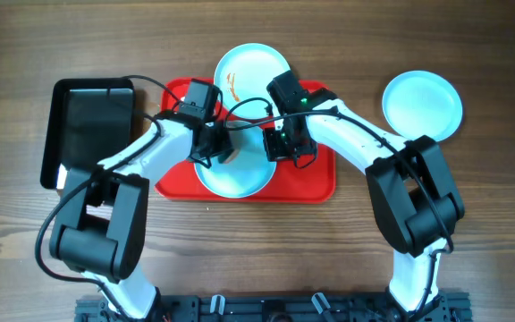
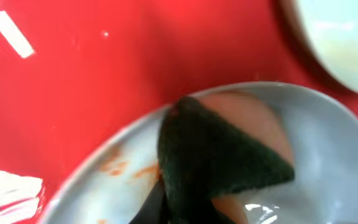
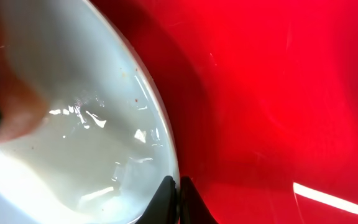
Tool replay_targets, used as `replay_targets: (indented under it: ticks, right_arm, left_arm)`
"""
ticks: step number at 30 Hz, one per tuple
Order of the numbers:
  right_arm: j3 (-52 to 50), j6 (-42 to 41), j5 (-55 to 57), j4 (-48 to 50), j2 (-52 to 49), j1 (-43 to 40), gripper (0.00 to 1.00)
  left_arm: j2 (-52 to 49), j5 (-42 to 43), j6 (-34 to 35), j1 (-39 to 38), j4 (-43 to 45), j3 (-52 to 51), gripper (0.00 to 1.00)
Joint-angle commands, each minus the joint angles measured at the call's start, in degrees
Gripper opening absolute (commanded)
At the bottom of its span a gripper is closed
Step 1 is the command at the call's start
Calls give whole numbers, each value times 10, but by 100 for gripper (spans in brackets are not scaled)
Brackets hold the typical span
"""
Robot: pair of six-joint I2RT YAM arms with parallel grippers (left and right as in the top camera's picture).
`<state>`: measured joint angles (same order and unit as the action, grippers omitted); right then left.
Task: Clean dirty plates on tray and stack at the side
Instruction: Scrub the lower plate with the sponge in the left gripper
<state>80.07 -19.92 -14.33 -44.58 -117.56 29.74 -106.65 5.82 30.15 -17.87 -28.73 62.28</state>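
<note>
A plate [image 1: 240, 182] lies at the front of the red tray [image 1: 316, 183]. My left gripper [image 1: 215, 150] is shut on a dark green and orange sponge [image 2: 222, 149] and presses it onto this plate [image 2: 328, 155], next to orange smears [image 2: 120, 165]. My right gripper [image 1: 286, 150] is shut on the plate's right rim [image 3: 166, 149], its fingers [image 3: 179, 186] pinching the edge over the tray [image 3: 278, 93]. A second plate [image 1: 251, 72] with orange smears sits at the tray's back edge and shows in the left wrist view [image 2: 347, 37]. A third plate [image 1: 422, 103] lies on the table to the right.
A black glossy tray [image 1: 88, 130] lies on the wooden table left of the red tray. Both arms reach in over the red tray from the front.
</note>
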Motion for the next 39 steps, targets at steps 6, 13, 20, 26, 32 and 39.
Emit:
replay_targets:
  ticks: [6, 13, 20, 26, 32, 39]
  right_arm:
    - [1, 0, 25, -14, -11, 0, 4]
    - [1, -3, 25, -12, -11, 0, 4]
    - [1, -12, 24, -14, -11, 0, 4]
    - [1, -12, 25, -14, -11, 0, 4]
    - [1, -11, 27, -16, -11, 0, 4]
    - [1, -10, 43, -25, -11, 0, 4]
  left_arm:
    - [45, -119, 3, 55, -124, 6, 4]
    - [122, 56, 4, 37, -121, 18, 4]
    - [45, 81, 61, -69, -41, 17, 4]
    - [-23, 40, 66, -105, -34, 17, 4]
    - [-22, -202, 58, -80, -157, 17, 4]
    - [-22, -238, -17, -33, -159, 17, 4]
